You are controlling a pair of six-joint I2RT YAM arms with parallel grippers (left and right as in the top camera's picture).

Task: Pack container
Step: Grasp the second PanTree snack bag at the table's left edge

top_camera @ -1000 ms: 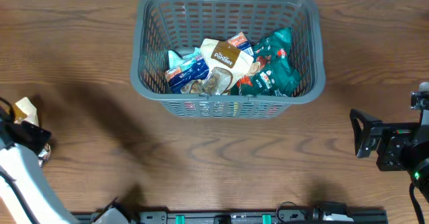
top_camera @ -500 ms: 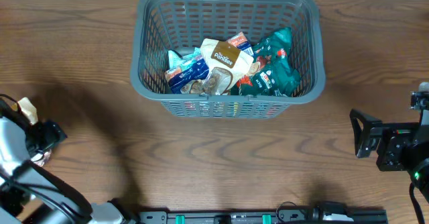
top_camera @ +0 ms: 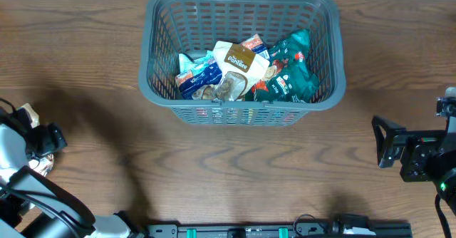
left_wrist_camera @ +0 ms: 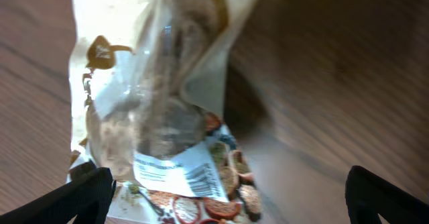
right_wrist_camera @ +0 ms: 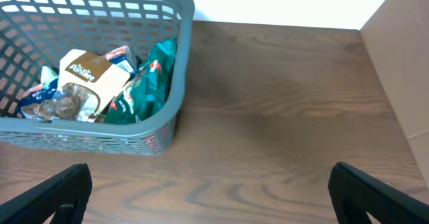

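Table (top_camera: 214,167): brown wood grain.
Container (top_camera: 242,114): at the far centre of the table, upright with its mouth up. Long axis runs left to right. Blue, tan and green packets (top_camera: 239,70) lie on its base.
Right gripper (right_wrist_camera: 214,197): jaws spread wide, empty, over wood well right of the container.
Left gripper (left_wrist_camera: 231,200): jaws spread wide, gripping nothing. A clear-windowed snack packet (left_wrist_camera: 154,103) lies between its fingers near the table's left edge.

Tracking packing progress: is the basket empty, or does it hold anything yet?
Partly full. The basket holds a blue packet, a tan packet and a green packet against its near wall; its far half is bare.
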